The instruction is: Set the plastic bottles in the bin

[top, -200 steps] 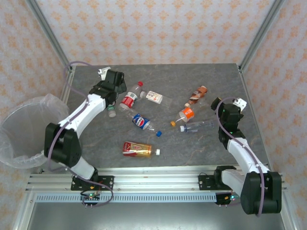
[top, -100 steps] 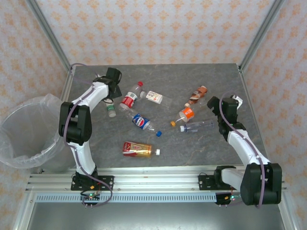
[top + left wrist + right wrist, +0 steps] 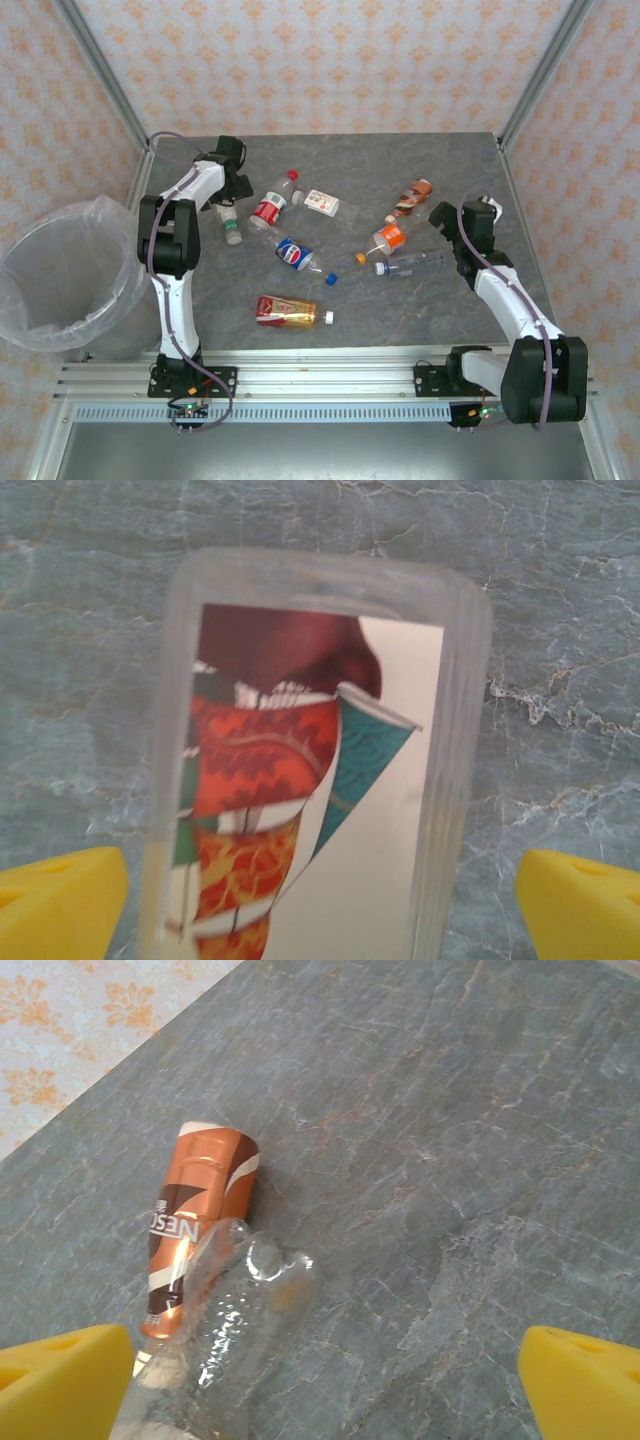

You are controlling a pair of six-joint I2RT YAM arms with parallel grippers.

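The bin stands just off the left edge of the counter, with the plastic bottles scattered on the counter to its right. Nearer the bin, the left fingers are spread either side of a red-and-teal-labelled bottle without pinching it. Farther from it, the right fingers hang spread wide above a brown-labelled bottle and a clear bottle.

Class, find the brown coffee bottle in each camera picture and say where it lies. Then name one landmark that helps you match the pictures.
Top external: the brown bottle lies right of centre, towards the far side of the table.
Right wrist: it lies left of centre, on its side, just beyond a clear bottle.
Shared landmark: the clear orange-labelled bottle, lying nearer the arms than the brown one.
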